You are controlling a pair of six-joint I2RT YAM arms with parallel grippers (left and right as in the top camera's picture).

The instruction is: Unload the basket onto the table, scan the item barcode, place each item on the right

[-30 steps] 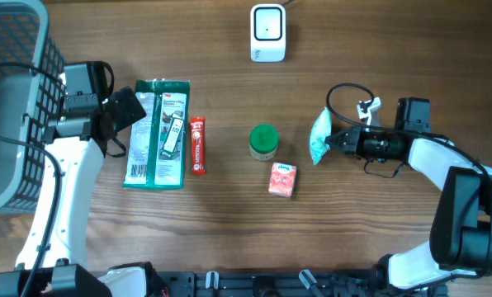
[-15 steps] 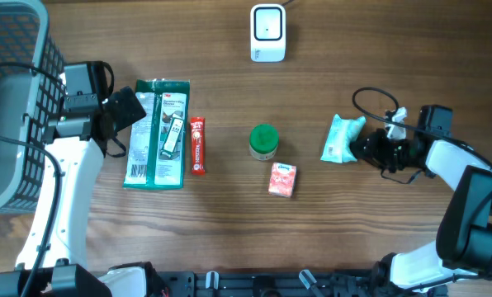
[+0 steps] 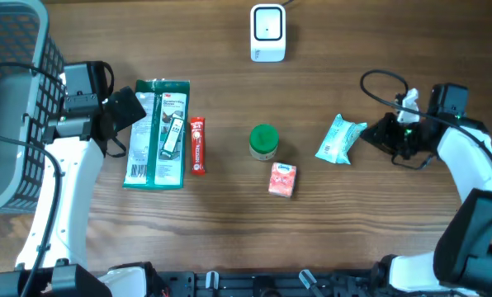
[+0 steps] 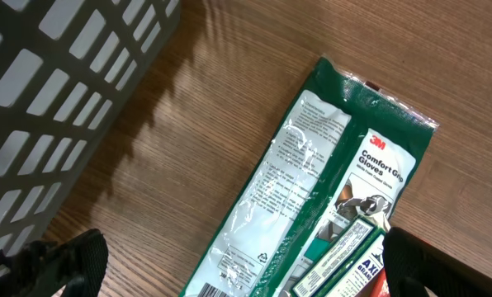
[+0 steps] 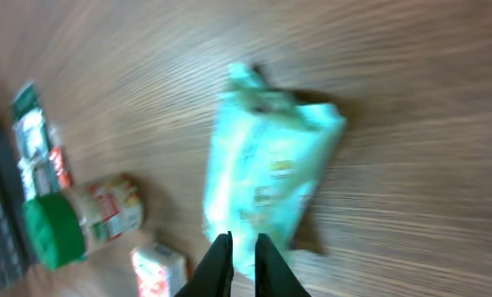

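Pale teal soft packet lies flat on the bench, crinkled, faint print on top; right fingers nearly together, empty, just beside it; left fingers spread wide, empty.

The left arm reaches up along the left side. The left gripper at its end points to the right with its two fingers spread wide apart. In the left wrist view they sit at the two lower corners. The right arm bends in from the right side, and the right gripper points to the left, its fingertips drawn nearly together with only a thin gap.
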